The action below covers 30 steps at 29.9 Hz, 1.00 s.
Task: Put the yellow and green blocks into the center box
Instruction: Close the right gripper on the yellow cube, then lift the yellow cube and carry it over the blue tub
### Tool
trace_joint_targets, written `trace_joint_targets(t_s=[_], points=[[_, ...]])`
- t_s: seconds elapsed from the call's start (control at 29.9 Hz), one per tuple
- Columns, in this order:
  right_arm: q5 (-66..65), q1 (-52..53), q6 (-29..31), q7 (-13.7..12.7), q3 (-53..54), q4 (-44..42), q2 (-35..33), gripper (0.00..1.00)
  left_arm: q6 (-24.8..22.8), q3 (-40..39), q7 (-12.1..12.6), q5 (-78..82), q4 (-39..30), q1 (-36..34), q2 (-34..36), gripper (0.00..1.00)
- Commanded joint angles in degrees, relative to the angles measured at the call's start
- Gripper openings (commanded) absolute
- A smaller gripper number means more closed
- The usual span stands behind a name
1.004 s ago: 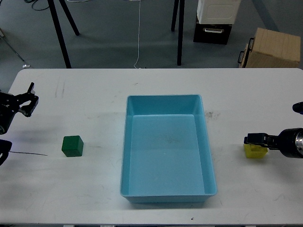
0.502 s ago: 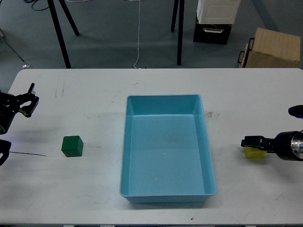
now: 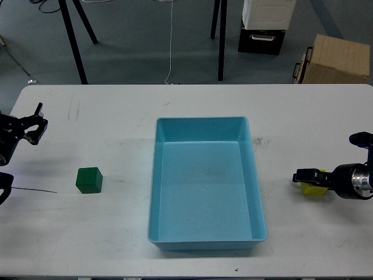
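The green block [image 3: 89, 179] sits on the white table [image 3: 105, 233] at the left, apart from everything. My left gripper [image 3: 36, 123] is up and to the left of it, with its fingers apart and empty. The yellow block [image 3: 314, 190] is at the right, mostly hidden under my right gripper [image 3: 298, 176], which points left toward the blue box [image 3: 257, 192]. The right gripper's fingers look dark and merged, so I cannot tell whether they hold the block. The blue box stands in the center and has nothing in it.
A thin black cable [image 3: 35, 189] lies on the table at the left edge. Beyond the table's far edge are stand legs [image 3: 221, 41], a white and black case [image 3: 265, 23] and a cardboard box [image 3: 335, 58] on the floor.
My right gripper has shifted slightly left toward the box and now covers more of the yellow block. The left arm and the green block have not moved.
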Motion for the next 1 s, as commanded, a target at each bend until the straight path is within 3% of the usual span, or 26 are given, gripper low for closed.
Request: trace_joint_targets(t_s=[0.0, 0.2, 0.47, 0.74, 0.97], points=[[-0.4, -0.1, 0.0, 0.0, 0.0, 0.0, 0.0, 0.53, 0.0, 0.0, 0.0, 0.1, 0.0, 0.0, 0.0, 1.00], [0.0, 0.1, 0.4, 0.2, 0.0, 0.4, 0.0, 0.21, 0.0, 0.0, 0.0, 0.1, 0.0, 0.0, 0.0, 1.00], [1.9, 1.0, 0.0, 1.1, 4.8, 5.0, -2.1, 0.18, 0.0, 0.0, 0.0, 0.1, 0.1, 0.2, 0.0, 1.00], [19.8, 13.0, 2.1, 1.1, 7.3, 6.6, -6.1, 0.18, 0.1, 0.0, 0.0, 0.1, 0.0, 0.3, 0.1, 1.00], [21.8, 26.6, 3.4, 1.1, -3.9, 7.0, -2.4, 0.17, 0.2, 0.0, 0.0, 0.4, 0.1, 0.3, 0.1, 1.00]])
